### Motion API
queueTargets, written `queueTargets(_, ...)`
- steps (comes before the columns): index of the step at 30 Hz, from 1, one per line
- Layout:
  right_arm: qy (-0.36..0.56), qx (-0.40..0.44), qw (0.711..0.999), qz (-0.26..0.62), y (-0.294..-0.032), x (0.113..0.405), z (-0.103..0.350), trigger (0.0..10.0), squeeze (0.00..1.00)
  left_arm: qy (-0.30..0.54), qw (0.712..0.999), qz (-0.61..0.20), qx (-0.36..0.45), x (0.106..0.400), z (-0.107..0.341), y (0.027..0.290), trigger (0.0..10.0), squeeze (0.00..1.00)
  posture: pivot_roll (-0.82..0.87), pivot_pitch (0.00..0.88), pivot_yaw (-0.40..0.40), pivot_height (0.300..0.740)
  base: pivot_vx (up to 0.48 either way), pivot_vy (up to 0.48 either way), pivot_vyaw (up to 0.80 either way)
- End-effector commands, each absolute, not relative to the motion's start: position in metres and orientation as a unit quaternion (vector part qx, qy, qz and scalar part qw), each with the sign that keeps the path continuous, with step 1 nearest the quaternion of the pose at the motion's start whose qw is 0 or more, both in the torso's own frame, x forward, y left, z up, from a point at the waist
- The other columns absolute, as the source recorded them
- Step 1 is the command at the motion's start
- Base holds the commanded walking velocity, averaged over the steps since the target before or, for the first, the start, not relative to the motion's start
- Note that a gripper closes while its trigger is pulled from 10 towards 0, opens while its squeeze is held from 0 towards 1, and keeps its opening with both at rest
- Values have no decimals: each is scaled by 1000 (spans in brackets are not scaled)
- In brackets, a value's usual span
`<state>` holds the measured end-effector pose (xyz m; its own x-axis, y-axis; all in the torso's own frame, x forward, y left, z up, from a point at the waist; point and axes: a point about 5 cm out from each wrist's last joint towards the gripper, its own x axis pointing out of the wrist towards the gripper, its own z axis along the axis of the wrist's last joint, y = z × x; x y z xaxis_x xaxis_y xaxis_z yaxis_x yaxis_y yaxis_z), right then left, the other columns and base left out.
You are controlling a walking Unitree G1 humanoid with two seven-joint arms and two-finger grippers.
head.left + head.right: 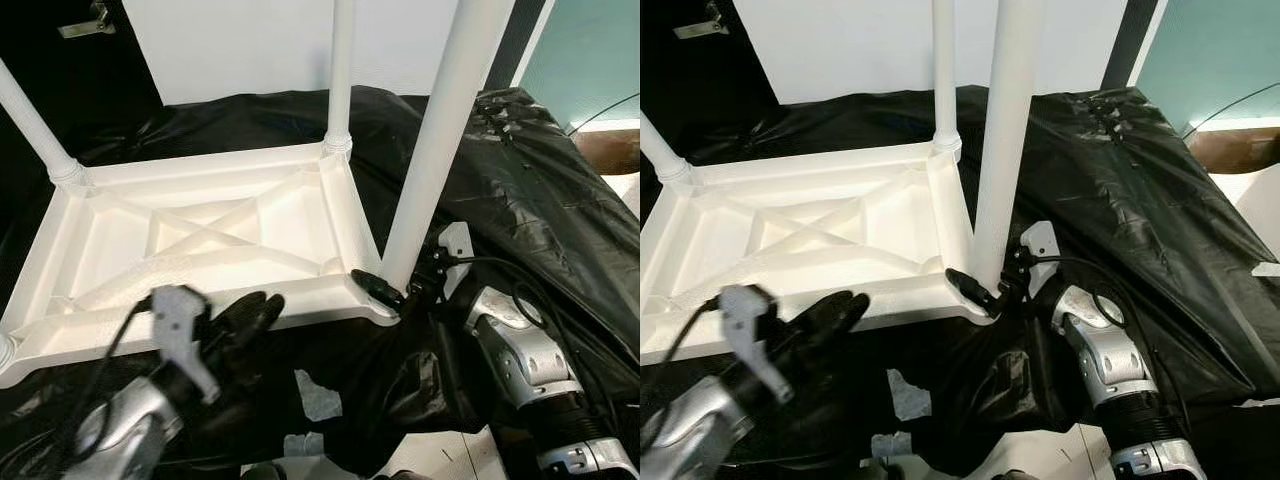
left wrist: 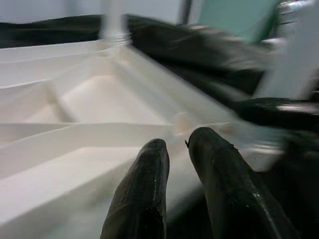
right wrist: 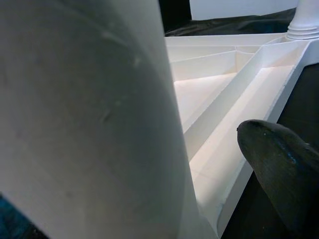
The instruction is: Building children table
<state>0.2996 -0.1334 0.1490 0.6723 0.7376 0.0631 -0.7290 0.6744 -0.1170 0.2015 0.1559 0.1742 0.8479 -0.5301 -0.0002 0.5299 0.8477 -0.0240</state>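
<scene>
Nearest, at six o'clock: torn scraps of pale tape (image 1: 318,395) lying on the black plastic sheeting (image 1: 520,170) spread under everything.

At seven o'clock: left gripper (image 1: 245,312) hovering just at the near rim of the upturned white table top (image 1: 200,240), fingers (image 2: 149,184) nearly closed with only a narrow gap between them, holding nothing, the picture blurring there.

At five o'clock: right gripper (image 1: 385,292) reaching in to the near right corner, its fingers open around the foot of the near right leg (image 1: 445,130) right at the socket; from the wrist, that leg looming close beside one black fingertip (image 3: 279,164), the ribbed underside stretching beyond.

Middle: table top lying upside down, diagonal ribs crossing its underside.

Farther, at twelve o'clock: far right leg (image 1: 341,70) standing upright in its corner collar. At ten o'clock: far left leg (image 1: 35,125) seated too, leaning outward in the picture.

Judging progress: two far legs apparently fitted, a third being seated or tightened now; near left corner lying at the frame's edge, impossible to tell whether its leg is in. Remaining, likely: finishing this leg, checking the last corner, turning the table upright.
</scene>
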Motion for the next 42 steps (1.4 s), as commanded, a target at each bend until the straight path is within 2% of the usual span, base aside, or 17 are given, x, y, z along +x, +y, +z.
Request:
queueTargets(1, -56, -42, 918, 390, -135, 302, 149, 10000, 0, 17, 972, -234, 5, 207, 167, 159, 10000, 0, 97, 85, 1, 740, 0, 0, 0)
queueTargets(6, -62, -33, 920, 387, -128, 303, 150, 10000, 0, 10, 989, -151, 7, 224, 164, 162, 10000, 0, 97, 80, 2, 740, 0, 0, 0)
queueTargets(13, -66, -25, 920, 386, -122, 303, 150, 10000, 0, -7, 997, -78, 14, 235, 162, 166, 10000, 0, 101, 77, -3, 740, 0, 0, 0)
queueTargets(17, -67, -17, 935, 348, -117, 305, 148, 10000, 0, -17, 1000, 13, -4, 245, 161, 176, 10000, 0, 106, 78, -12, 740, 0, 0, 0)
queueTargets(20, -64, -6, 944, 325, -114, 306, 147, 10000, 0, -34, 999, 40, -12, 247, 162, 178, 10000, 0, 107, 78, -15, 740, 0, 0, 0)
queueTargets(23, -43, 7, 957, 286, -108, 308, 142, 10000, 0, -32, 995, 81, 45, 252, 157, 178, 10000, 0, 108, 66, -28, 740, 0, 0, 0)
queueTargets(25, -52, 1, 962, 267, -107, 311, 142, 10000, 0, -25, 994, 103, 38, 255, 153, 181, 10000, 0, 108, 66, -28, 740, 0, 0, 0)
queueTargets(30, -66, -24, 971, 228, -109, 320, 142, 10000, 0, -13, 992, 121, 13, 265, 143, 184, 10000, 0, 100, 51, -36, 740, 0, 0, 0)
queueTargets(35, -63, -23, 972, 223, -111, 328, 144, 10000, 0, -29, 992, 117, 37, 275, 144, 184, 10000, 0, 97, 50, -41, 740, 0, 0, 0)
queueTargets(42, -69, -25, 970, 233, -116, 321, 145, 10000, 0, -45, 991, 115, 45, 275, 146, 183, 10000, 0, 101, 57, -40, 740, 0, 0, 0)
